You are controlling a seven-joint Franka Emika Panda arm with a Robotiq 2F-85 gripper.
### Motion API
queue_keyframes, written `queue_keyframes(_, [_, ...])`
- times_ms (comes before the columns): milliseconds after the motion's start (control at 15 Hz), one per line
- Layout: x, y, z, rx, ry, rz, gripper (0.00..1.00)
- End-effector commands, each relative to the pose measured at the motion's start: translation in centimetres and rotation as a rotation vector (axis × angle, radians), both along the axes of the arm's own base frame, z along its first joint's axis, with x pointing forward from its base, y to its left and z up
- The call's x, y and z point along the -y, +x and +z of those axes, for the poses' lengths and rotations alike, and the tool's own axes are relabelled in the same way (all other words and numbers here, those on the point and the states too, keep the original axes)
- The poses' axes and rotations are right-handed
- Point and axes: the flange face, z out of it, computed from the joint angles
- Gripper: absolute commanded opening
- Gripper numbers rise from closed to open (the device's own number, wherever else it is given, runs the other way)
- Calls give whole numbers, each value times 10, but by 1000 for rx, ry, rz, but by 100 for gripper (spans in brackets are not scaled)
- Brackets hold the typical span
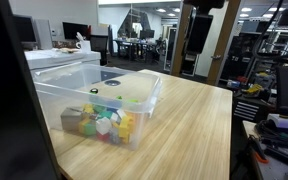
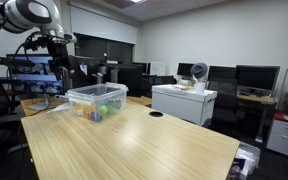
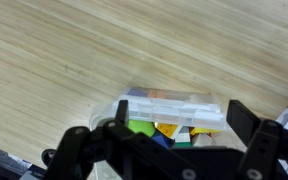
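presently in hand: by my reading, an approach from above. the pincer [image 3: 179, 125] hangs in the air over a clear plastic bin [image 3: 174, 102] and does not touch it.
pincer opening: spread wide; in the wrist view its dark fingers [image 3: 242, 118] stand far to either side, with the bin framed in the gap between them.
pincer load: nothing; no block, rim or wall lies between the jaws or against them.
bin: below the pincer and well apart from it, standing flat on the wooden worktop [image 1: 194, 130]; its top looks open toward the pincer.
blocks: a small heap of coloured toy blocks [image 1: 104, 122], yellow, green, white and blue among them, on the bin's floor under the pincer; in the wrist view green and yellow ones show through the open top.
exterior check: in an exterior view the pincer [image 2: 57, 48] sits high, the bin [image 2: 84, 100] lower and a little to one side of it, with clear air between.
next move calls for: as a judgement only, a straight descent inside the rim, jaws wide until past the walls, and one block singled out, since they lie close together.
risk: a finger clipping the rim could shove the light bin across the smooth worktop.
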Motion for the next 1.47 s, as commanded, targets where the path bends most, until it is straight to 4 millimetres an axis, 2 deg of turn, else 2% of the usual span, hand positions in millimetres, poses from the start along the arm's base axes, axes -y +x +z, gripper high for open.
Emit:
queue_keyframes(0, [9,31,-18,32,-2,-70,100])
queue_keyframes(133, [12,48,-23,26,13,-119,100])
queue_keyframes(600, [6,112,-20,40,74,-218,100])
queue_keyframes(800, [2,130,-30,59,84,-226,100])
queue_keyframes(933, [-1,136,-37,81,91,-203,100])
queue_keyframes(1133, [5,134,-60,82,113,-197,100])
queue_keyframes(1400, [12,140,-102,83,139,-212,100])
